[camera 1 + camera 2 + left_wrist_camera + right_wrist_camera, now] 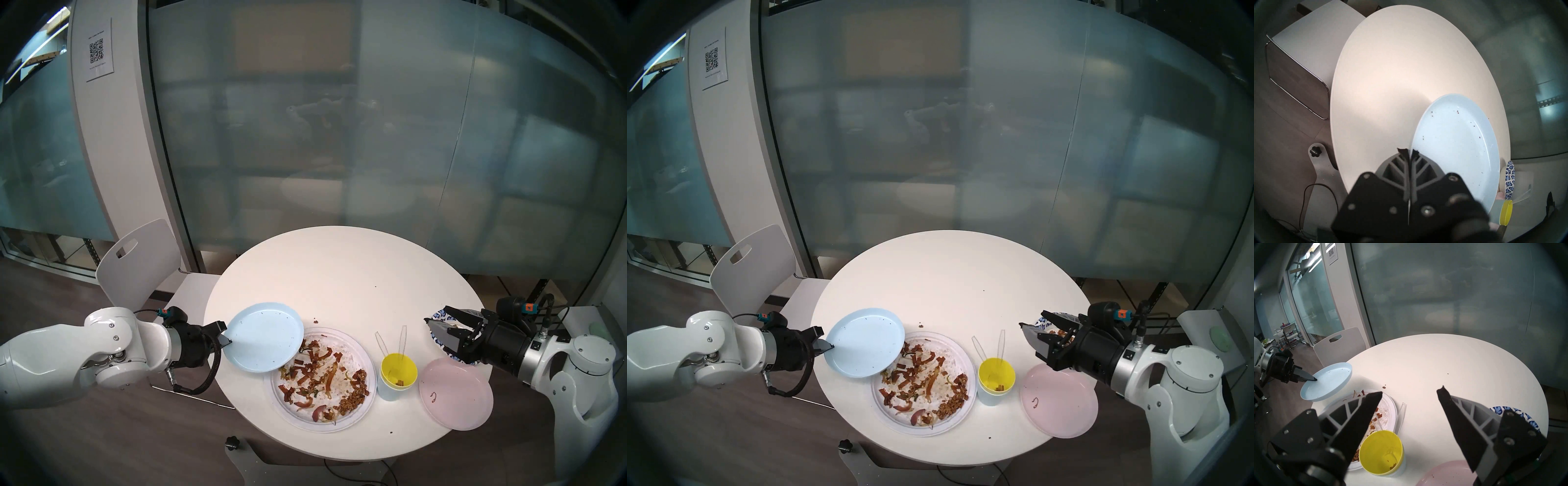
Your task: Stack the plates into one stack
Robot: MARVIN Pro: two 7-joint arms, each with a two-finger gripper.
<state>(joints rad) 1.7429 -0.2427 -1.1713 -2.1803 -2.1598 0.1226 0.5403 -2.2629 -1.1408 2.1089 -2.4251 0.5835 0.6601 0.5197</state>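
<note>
While the left pincer [226, 340] grips the round light blue plastic plate [266, 337] by its rim, the large white ridged-rim plate [324, 379] lies just right, partly beneath it; the right pincer [1409, 392] hangs open.

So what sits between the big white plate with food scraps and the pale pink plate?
A yellow cup nested in a light blue cup, holding clear plastic utensils, stands between the white plate and pink plate, seen in both head views.

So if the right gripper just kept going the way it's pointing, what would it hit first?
Probably the bare table. The open right gripper aims slightly downward, past the yellow cup and its clear utensils; depth is uncertain.
</note>
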